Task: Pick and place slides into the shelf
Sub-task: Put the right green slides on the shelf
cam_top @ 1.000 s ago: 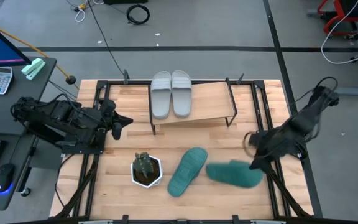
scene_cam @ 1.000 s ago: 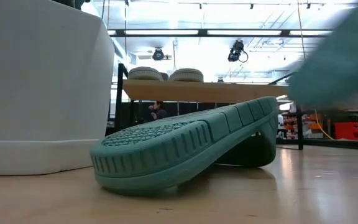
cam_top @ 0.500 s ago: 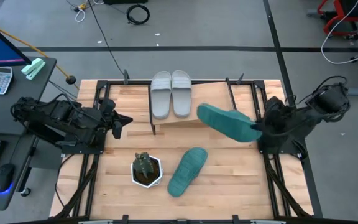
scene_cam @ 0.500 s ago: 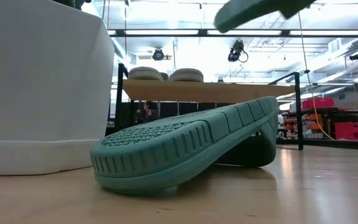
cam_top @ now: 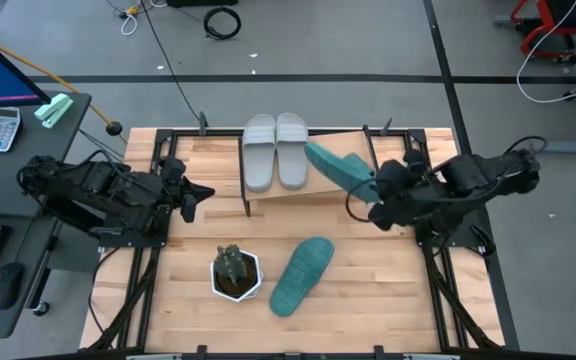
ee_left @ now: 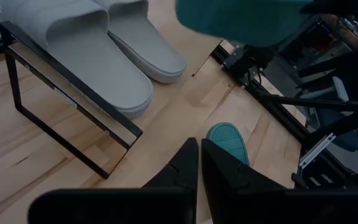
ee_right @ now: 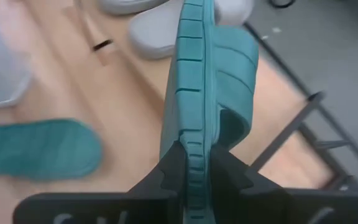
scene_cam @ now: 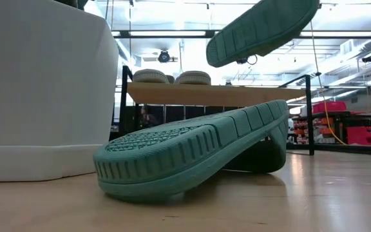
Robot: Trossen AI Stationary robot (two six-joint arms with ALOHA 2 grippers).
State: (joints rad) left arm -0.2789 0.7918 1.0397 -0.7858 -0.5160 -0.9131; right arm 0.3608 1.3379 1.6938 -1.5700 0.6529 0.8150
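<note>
Slides: 2 grey ones (cam_top: 275, 150) sat on the shelf (cam_top: 340, 166) while the right gripper (cam_top: 372, 193), clenched on 1 teal slide (cam_top: 336, 168), had carried it up over the board, leaving the other teal slide (cam_top: 302, 274) on the table (cam_top: 188, 215), left gripper (cam_top: 200, 193) clenched empty.

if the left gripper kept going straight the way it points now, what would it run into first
Probably the upside-down teal slide on the table: in the wrist view it lies just past the shut left gripper. The shelf with the grey slides sits off to one side. Depth is unclear.
</note>
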